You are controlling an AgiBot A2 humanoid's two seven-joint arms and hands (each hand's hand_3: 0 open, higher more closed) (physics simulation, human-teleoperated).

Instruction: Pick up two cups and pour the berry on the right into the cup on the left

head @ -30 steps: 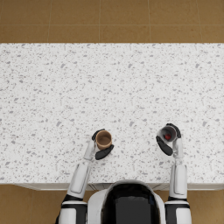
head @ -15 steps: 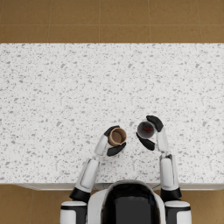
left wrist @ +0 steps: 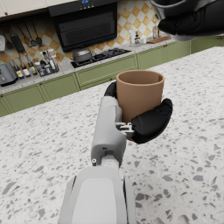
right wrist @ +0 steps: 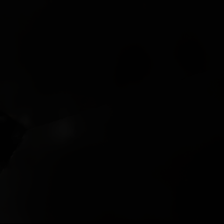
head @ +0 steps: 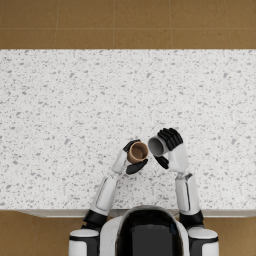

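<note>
My left hand (head: 134, 161) grips a brown cup (head: 137, 152) and keeps it upright over the counter's near side; the left wrist view shows the same brown cup (left wrist: 140, 93) wrapped by the dark left hand (left wrist: 146, 122). Just to its right, my right hand (head: 168, 144) holds a grey cup (head: 156, 146) tipped sideways, its mouth facing the brown cup's rim. That grey cup (left wrist: 175, 5) and right hand (left wrist: 197, 19) hang above the brown cup. No berry shows in any view. The right wrist view is fully dark.
The white speckled countertop (head: 75, 110) stretches wide to both sides and far ahead, with its front edge (head: 50, 212) near my body. Brown floor lies beyond the far edge. Kitchen cabinets and a stove (left wrist: 94, 54) stand in the background.
Both hands have moved closer together toward the middle. The grey cup went from upright, with a red berry visible inside, to tipped toward the brown cup.
</note>
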